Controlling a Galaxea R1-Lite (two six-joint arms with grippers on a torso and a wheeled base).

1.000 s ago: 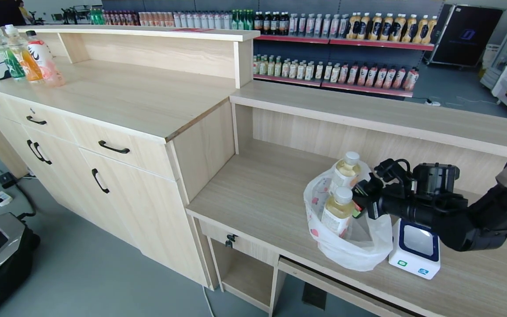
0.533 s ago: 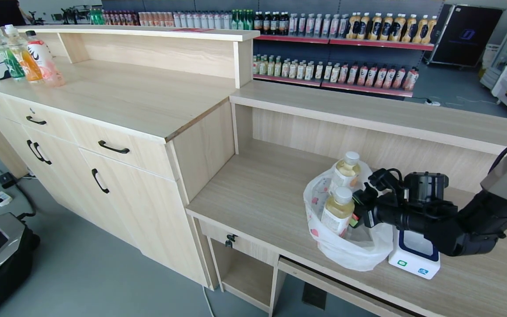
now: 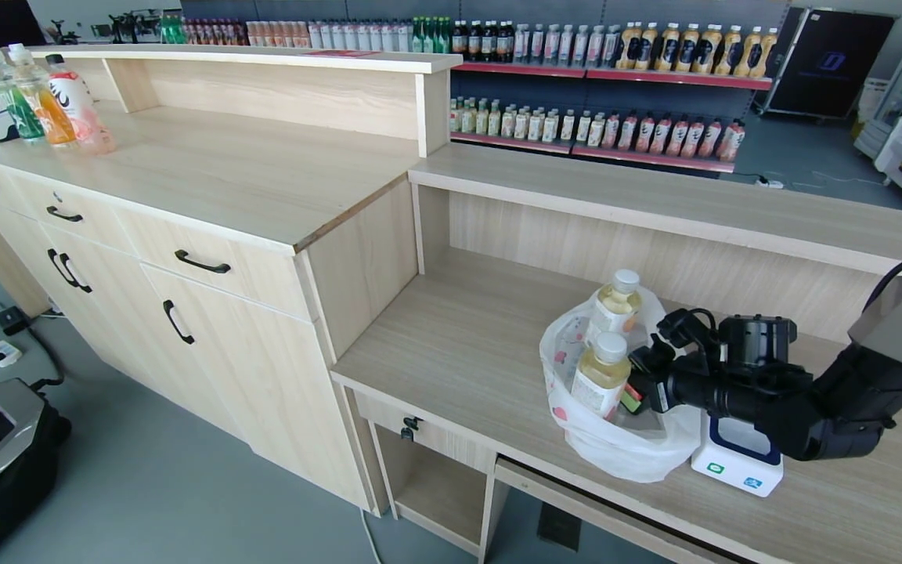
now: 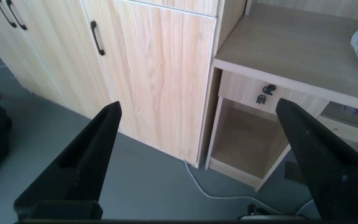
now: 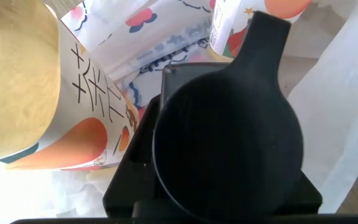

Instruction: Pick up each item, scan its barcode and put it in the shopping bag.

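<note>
Setting: a shop checkout in pale wood. A low wooden counter carries a white plastic shopping bag with pink and red prints. Long shelves of drink bottles line the wall far behind the bag.
Shopping bag: it stands open near the counter's front edge, its rim slumped and its mouth facing up.
Near bottle: a clear plastic bottle of pale yellow drink with a white cap stands upright inside the bag, at its front.
Far bottle: a second yellow-drink bottle with a white cap stands upright inside the bag, just behind the near bottle.
Scanner: a white box-shaped barcode scanner with a blue-framed window sits on the counter just beside the bag, on its right, touching the plastic.
Right gripper: it hangs at the bag's mouth, just beside the near bottle. A small green and red bit shows at its tip. It grips the item this bit belongs to. In the right wrist view a black round-topped shape sits among the bag's folds.
Left gripper: its two black fingers are spread wide and hold nothing. It is well apart from the bag, facing the cupboard doors.
Higher counter: three bottles of green, orange and pink drink stand far to the bag's left.
</note>
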